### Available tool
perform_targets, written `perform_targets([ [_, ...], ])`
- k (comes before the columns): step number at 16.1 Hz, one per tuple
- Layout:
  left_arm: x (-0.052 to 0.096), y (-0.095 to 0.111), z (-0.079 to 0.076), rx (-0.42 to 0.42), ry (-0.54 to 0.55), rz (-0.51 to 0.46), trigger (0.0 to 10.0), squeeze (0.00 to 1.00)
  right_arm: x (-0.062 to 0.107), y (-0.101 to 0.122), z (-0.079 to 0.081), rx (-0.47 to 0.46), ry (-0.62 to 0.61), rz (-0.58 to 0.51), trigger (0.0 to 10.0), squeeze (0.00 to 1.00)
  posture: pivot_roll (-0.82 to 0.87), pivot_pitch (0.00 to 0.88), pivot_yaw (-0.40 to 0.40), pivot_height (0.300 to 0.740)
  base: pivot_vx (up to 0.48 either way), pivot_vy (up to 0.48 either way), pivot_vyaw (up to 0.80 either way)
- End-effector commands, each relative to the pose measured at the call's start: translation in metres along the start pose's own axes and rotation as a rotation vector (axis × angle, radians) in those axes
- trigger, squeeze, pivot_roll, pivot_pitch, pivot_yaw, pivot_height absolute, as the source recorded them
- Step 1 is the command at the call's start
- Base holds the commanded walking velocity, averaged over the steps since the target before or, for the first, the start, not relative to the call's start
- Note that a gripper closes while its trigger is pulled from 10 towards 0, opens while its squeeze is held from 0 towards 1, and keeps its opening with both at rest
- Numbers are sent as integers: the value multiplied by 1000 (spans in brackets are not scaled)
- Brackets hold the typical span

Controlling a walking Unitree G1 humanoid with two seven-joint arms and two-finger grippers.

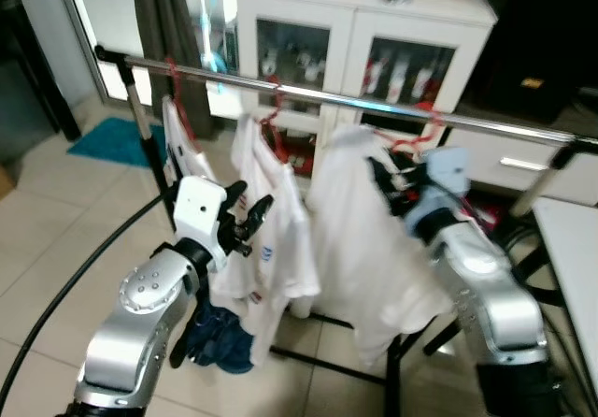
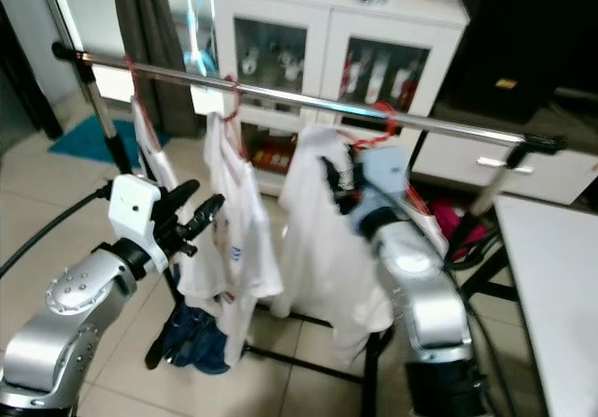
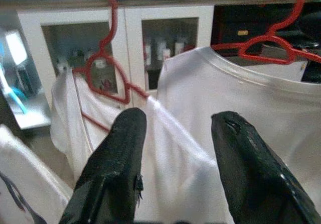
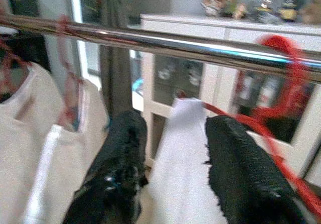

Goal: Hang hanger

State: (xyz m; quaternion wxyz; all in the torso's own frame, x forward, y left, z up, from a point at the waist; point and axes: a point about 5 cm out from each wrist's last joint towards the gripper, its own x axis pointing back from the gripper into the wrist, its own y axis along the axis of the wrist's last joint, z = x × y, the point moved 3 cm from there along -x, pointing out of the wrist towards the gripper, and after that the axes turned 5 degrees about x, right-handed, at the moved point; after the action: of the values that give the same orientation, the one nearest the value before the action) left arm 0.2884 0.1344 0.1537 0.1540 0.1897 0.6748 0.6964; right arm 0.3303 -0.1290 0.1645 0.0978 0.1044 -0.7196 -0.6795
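Pale tiled floor (image 1: 56, 239) underfoot, a teal mat (image 1: 112, 141) off by the window side and a dark curtain (image 1: 168, 24) hanging behind the rack, while a black cable (image 1: 84, 258) curves across the tiles on the robot's left. At the back stands a white cabinet (image 1: 364, 24) with two glass doors, bottles and small white items lined up on the shelves inside, more small objects on top too blurred to name. To the right a white drawer unit (image 1: 523, 169) and the corner of a white table (image 1: 570, 249). Across the middle runs the chrome rail (image 1: 308, 94) of a black-framed clothes rack, and here's the laundry: three white garments on red hangers. The task's red hanger (image 1: 416, 136) sits hooked over the rail on the right, thin red plastic with a curled hook, carrying a white T-shirt (image 1: 360, 239) that droops toward the floor. Next along, a middle hanger (image 1: 276, 118) holds a printed white shirt (image 1: 271, 239), and a far-left hanger (image 1: 173, 99) holds another white top (image 1: 182, 155). A blue denim piece (image 1: 220, 337) hangs low near the rack's base. The right gripper (image 4: 173, 158) is up just under the rail, its fingers parted with white fabric and the hanger's red arm lying between them, though a firm grip cannot be told. The left gripper (image 1: 248, 216) hovers beside the printed shirt, fingers spread apart and holding nothing
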Motion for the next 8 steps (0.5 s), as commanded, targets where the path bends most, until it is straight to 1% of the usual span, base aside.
perform_targets([
  [1,2,-4,1,-32,-27,35,10000,0,-6,-4,-4,22,-8,44,10000,1000,-109,0,-28,740,0,0,0],
  [3,5,-4,-3,-64,-127,60,10000,0,-17,1,-20,66,-34,55,10000,1000,-109,0,-19,740,0,0,0],
  [4,6,-4,-3,-70,-147,66,10000,0,-20,3,-23,78,-34,56,10000,1000,-109,0,-19,740,0,0,0],
  [5,6,-4,-3,-70,-147,66,10000,0,-20,3,-23,78,-34,56,10000,1000,-109,0,-19,740,0,0,0],
  [6,9,-4,-4,-76,-199,83,10000,0,-29,2,-32,121,-30,87,10000,1000,-109,0,-9,740,0,0,0],
  [7,14,-4,-7,-84,-267,110,10000,0,-39,-2,-47,176,-49,134,10000,1000,-109,0,-9,740,0,0,0],
  [8,16,-5,-8,-88,-292,122,10000,0,-43,-3,-55,195,-60,158,10000,1000,-107,0,-5,740,0,0,0],
])
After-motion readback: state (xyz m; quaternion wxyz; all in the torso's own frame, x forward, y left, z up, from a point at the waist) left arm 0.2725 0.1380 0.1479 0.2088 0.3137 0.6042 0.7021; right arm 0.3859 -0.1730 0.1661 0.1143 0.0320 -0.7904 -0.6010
